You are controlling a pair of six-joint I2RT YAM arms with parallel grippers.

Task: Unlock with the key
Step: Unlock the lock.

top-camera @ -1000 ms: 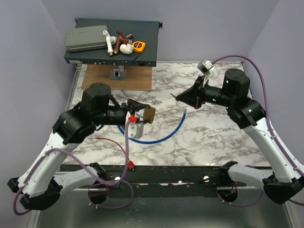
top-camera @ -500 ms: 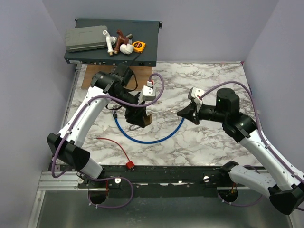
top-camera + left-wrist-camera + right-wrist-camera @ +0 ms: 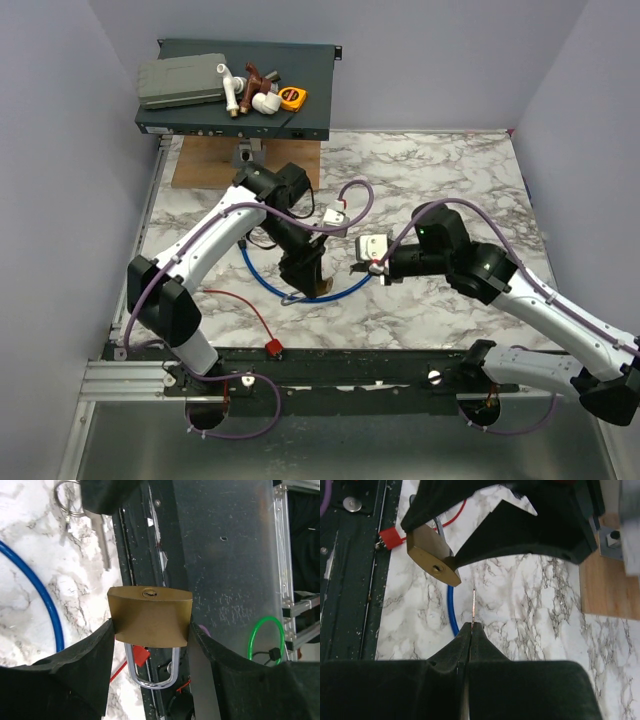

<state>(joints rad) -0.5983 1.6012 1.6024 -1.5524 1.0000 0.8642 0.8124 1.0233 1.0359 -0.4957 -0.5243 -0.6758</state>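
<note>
My left gripper (image 3: 306, 277) is shut on the brass padlock (image 3: 315, 284) and holds it above the table. In the left wrist view the padlock (image 3: 150, 617) sits between the fingers, keyhole outward and silver shackle toward the wrist. My right gripper (image 3: 357, 268) is shut on a thin metal key (image 3: 473, 605), seen edge-on and pointing at the padlock (image 3: 432, 562) a short gap away. The key (image 3: 104, 545) hangs with a ring in the left wrist view. A red tag (image 3: 271, 347) on a red cord lies loose by the table's front edge.
A blue cable lock (image 3: 262, 278) curves on the marble under both grippers. A dark rack unit (image 3: 300, 110) with several small items stands at the back left, with a wooden board (image 3: 210, 160) in front of it. A black rail (image 3: 400, 365) runs along the front edge.
My left arm has carried the padlock down. My right gripper has moved left and down with the key, closing most of the gap to the padlock.
</note>
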